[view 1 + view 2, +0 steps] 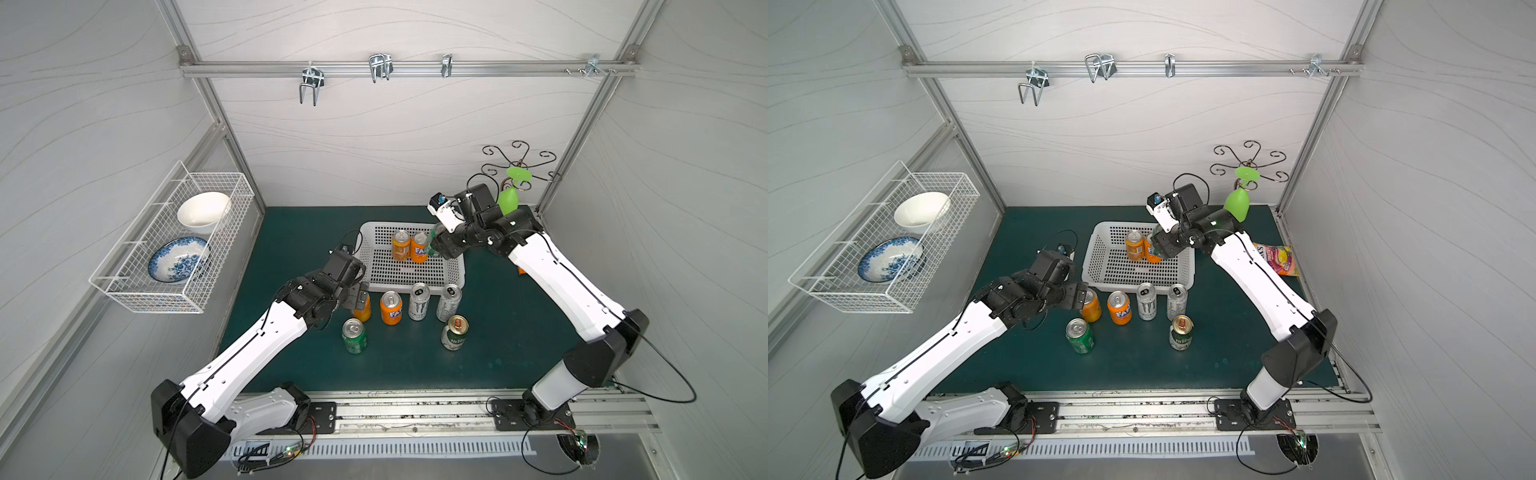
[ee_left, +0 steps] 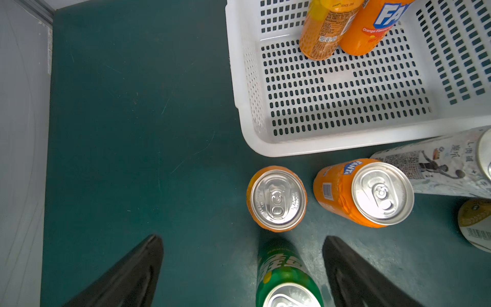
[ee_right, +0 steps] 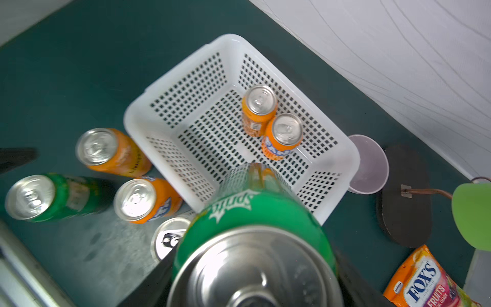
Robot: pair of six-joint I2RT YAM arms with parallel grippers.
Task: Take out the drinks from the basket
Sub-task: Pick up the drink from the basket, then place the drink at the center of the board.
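The white perforated basket [image 1: 399, 272] stands at the middle back of the green mat. Two orange cans [image 1: 401, 245] [image 1: 419, 248] stand upright together in it, also seen in the right wrist view [image 3: 259, 109] [image 3: 283, 135]. My right gripper [image 1: 435, 248] is shut on a green Sprite can [image 3: 252, 212], holding it above the basket's right side. In front of the basket stand two orange cans [image 2: 277, 199] [image 1: 391, 307], two white-silver Monster cans [image 1: 419, 301] [image 1: 449, 302], a green can [image 1: 354, 336] and a dark green gold-topped can [image 1: 455, 332]. My left gripper [image 2: 242, 239] hangs open above the leftmost orange can and the green one.
A wire rack [image 1: 174, 245] with two bowls hangs on the left wall. A green plastic glass [image 1: 509, 199] hangs on a curly wire stand [image 1: 519, 162] at the back right. A Fox's candy bag [image 1: 1277, 257] lies right of the basket, a pale cup [image 3: 368, 164] behind it.
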